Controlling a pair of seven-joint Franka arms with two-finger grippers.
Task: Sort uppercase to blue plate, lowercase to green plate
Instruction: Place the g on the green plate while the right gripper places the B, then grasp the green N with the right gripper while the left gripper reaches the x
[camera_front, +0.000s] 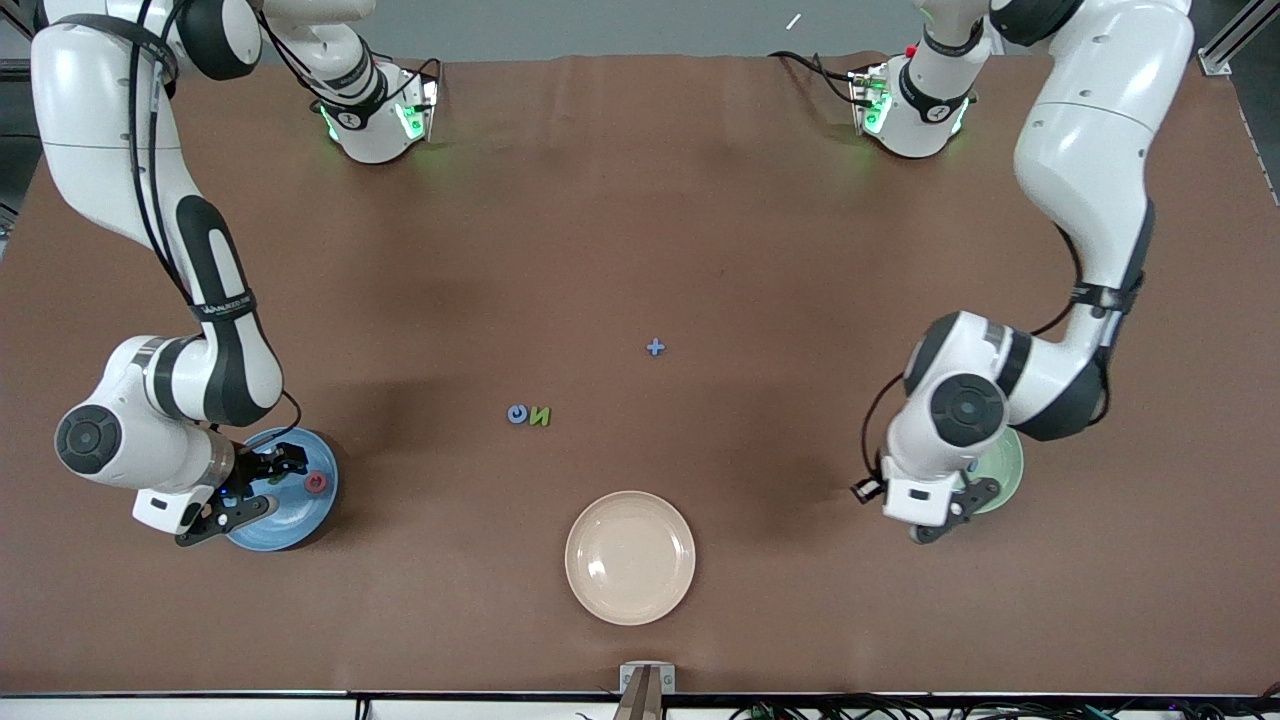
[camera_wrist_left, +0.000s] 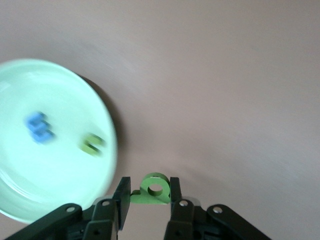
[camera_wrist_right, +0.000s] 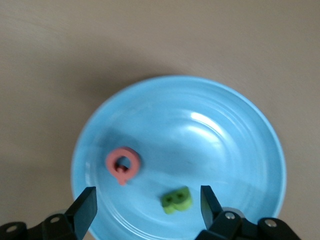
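My left gripper (camera_wrist_left: 148, 186) is shut on the green lowercase p/b shape (camera_wrist_left: 156, 190) and holds it just beside the rim of the green plate (camera_wrist_left: 30, 190). A blue m (camera_wrist_left: 39, 127) and a green u/n shape (camera_wrist_left: 93, 144) lie in that plate. In the front view the left gripper (camera_front: 953, 513) is at the green plate's (camera_front: 1008, 470) edge. My right gripper (camera_wrist_right: 148, 197) is open over the blue plate (camera_wrist_right: 225, 145), which holds the red ring (camera_wrist_right: 123, 164) and the green B (camera_wrist_right: 177, 199). A blue G (camera_front: 517, 414), a green N (camera_front: 540, 416) and a blue x (camera_front: 655, 347) lie mid-table.
A cream plate (camera_front: 630, 557) stands nearer to the front camera than the G and N. The blue plate (camera_front: 300, 520) is at the right arm's end of the table, under the right gripper (camera_front: 262, 487).
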